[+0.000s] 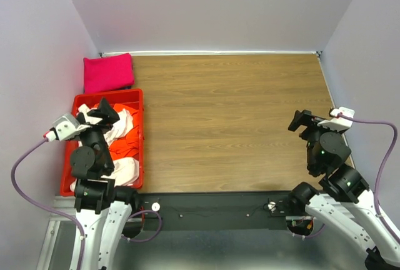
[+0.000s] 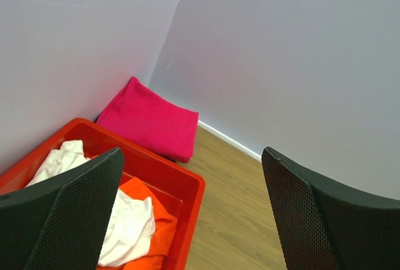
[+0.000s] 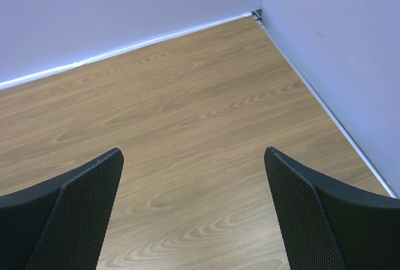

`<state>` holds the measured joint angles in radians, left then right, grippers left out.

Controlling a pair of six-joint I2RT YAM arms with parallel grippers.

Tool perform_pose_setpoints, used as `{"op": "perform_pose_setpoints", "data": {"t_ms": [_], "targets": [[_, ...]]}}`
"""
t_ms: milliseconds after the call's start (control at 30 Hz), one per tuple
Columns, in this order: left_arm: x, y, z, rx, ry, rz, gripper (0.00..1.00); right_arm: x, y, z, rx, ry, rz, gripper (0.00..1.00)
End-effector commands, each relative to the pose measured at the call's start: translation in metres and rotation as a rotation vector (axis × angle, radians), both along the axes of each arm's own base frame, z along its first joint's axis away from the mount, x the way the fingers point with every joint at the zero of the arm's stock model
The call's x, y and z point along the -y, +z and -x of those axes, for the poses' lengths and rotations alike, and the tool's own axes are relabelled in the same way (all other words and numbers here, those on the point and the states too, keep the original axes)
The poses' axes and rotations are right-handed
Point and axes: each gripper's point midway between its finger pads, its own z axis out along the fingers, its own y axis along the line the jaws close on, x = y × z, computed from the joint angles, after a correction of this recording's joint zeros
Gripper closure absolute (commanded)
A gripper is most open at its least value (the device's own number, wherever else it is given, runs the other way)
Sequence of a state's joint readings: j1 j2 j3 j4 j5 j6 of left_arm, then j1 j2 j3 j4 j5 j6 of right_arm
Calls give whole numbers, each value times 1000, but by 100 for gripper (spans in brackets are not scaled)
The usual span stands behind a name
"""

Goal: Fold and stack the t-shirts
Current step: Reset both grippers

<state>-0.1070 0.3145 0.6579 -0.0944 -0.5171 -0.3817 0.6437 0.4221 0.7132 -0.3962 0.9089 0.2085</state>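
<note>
A bright magenta-pink cloth t-shirt [image 1: 108, 73] lies folded into a flat rectangle in the counter's [image 1: 237, 120] far left corner, just behind the red plastic crate [image 1: 142, 151]. Inside the crate, crumpled orange t-shirts [image 1: 128, 145] and cream-white t-shirts [image 1: 122, 123] lie heaped together, unfolded

A folded t-shirt [image 1: 108, 72] lies behind the crate [image 1: 142, 151] holding loose t-shirts [image 1: 127, 143], at the table's [image 1: 237, 120] left.
</note>
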Motion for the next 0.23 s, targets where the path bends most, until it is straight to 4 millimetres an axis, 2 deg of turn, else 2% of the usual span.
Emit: {"op": "perform_pose_setpoints", "data": {"t_ms": [0,200], "targets": [[-8,15,15,85,39,17,1,5,3,3,45,-20,-33,0],[-8,17,19,109,35,11,1,2,2,1,38,-3,-17,0]]}}
